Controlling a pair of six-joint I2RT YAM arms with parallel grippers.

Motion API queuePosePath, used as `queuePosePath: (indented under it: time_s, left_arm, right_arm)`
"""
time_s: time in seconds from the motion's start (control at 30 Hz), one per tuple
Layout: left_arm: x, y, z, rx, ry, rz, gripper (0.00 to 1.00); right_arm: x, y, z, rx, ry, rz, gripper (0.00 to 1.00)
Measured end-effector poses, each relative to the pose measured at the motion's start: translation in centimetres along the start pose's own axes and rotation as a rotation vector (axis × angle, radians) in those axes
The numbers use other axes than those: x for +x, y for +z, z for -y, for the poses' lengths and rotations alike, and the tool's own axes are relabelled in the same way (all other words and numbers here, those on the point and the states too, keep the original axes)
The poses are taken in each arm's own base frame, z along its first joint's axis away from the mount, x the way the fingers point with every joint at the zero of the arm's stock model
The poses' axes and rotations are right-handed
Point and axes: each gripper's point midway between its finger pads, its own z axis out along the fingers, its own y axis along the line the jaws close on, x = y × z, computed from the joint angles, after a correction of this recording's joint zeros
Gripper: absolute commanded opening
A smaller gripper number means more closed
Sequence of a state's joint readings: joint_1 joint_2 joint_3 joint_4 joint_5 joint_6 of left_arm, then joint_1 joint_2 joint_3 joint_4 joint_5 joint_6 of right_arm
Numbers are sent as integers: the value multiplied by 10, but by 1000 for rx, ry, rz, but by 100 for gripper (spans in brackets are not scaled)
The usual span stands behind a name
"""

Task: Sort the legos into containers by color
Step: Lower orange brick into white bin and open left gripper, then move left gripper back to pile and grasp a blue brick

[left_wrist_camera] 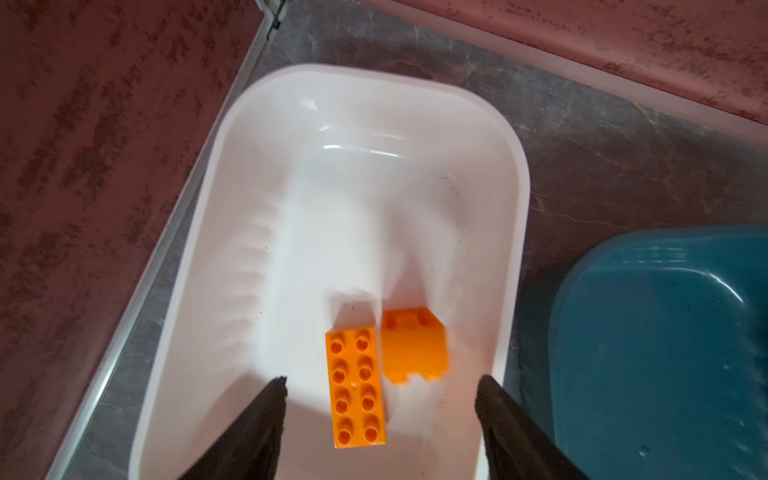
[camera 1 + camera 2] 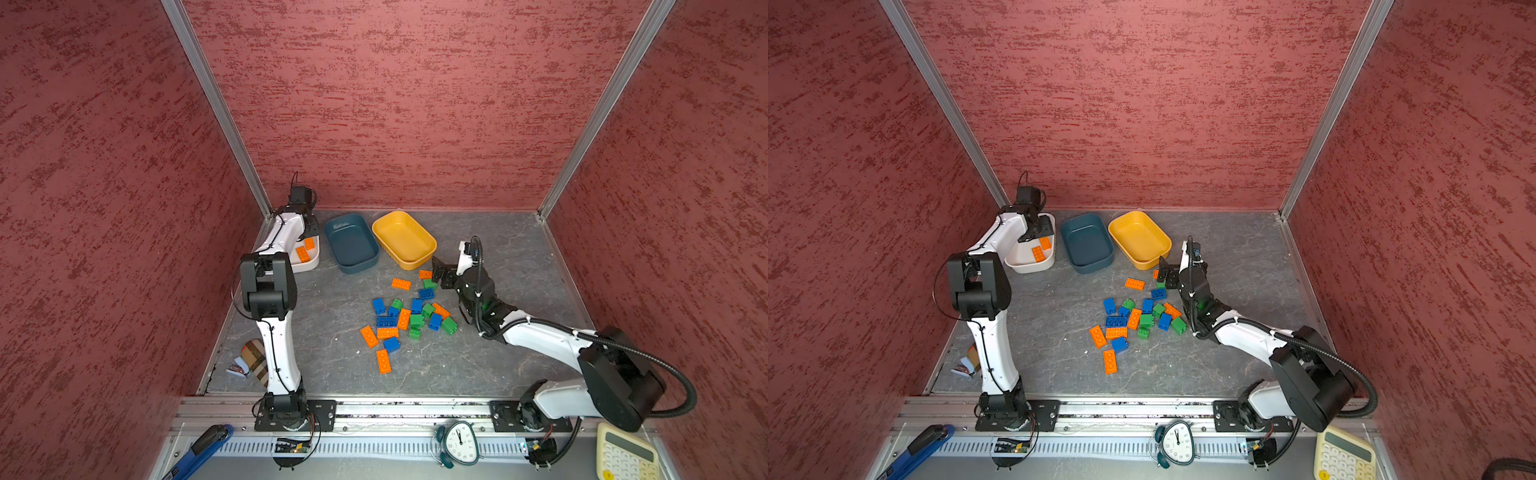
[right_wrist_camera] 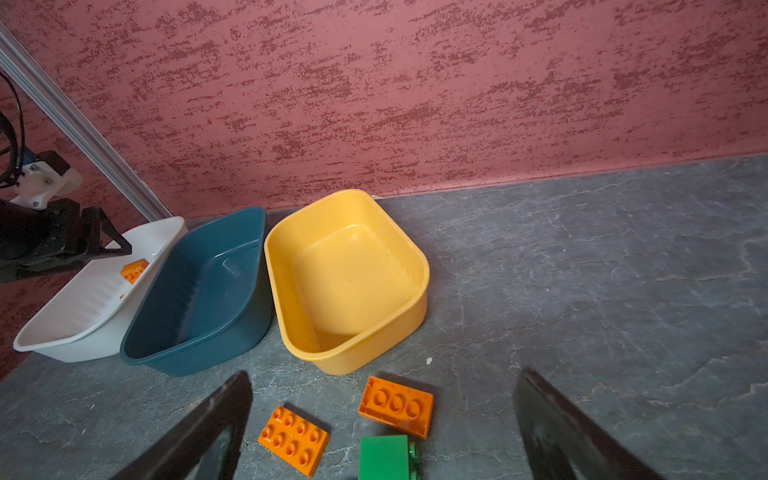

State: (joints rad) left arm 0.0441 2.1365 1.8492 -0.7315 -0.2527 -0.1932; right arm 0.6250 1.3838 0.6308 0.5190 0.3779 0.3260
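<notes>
Both top views: loose legos (image 2: 409, 318) piled in the middle, white tub (image 2: 311, 262), teal tub (image 2: 351, 245) and yellow tub (image 2: 405, 239) by the back wall (image 2: 395, 104). The clock (image 2: 459, 442) numerals are too tiny to read.

Left wrist: left gripper (image 1: 382, 380) spread over the white tub, orange bricks (image 1: 357, 386) lying inside, one flipped.

Right wrist: right gripper (image 3: 384, 374) wide apart above a green brick (image 3: 388, 455) near the yellow tub.

Front ledge: blue tool (image 2: 199, 451), alarm clock (image 2: 459, 442), calc (image 2: 623, 457); plaid item (image 2: 254, 359) left.
</notes>
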Motion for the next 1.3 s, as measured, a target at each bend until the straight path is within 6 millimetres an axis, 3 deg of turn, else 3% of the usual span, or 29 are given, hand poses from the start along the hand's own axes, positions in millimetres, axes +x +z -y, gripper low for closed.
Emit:
queuePosePath:
  time_s: [0.03,0.07,0.23,0.33,0.5,0.6,0.8,0.97,1.17,1.3]
  left_arm:
    - [3,-3,1,10,-4,-2,98]
    - [7,-8,4,20,-3,-2,99]
    - [17,-46,27,93,17,53,99]
    - [33,-78,53,149,60,90,99]
    - [81,-125,96,253,106,102,99]
    - [116,-139,117,298,106,68,99]
    - [195,-141,144,308,100,-78,99]
    - [238,-128,149,304,48,-207,100]
    - [279,-107,157,262,58,-325,80]
    - [298,-104,161,254,69,-386,59]
  right_arm:
    - [0,0,0,0,0,0,99]
    - [0,0,0,0,0,0,99]
    - [0,0,0,0,14,-1,99]
    - [2,0,0,-2,21,-4,99]
    - [10,-1,4,7,36,-20,99]
    - [12,-1,7,18,43,-22,99]
    - [12,0,7,22,53,-21,99]
    - [12,0,7,23,53,-20,99]
    - [13,0,8,26,68,-21,99]
    - [14,-1,11,43,86,-23,99]
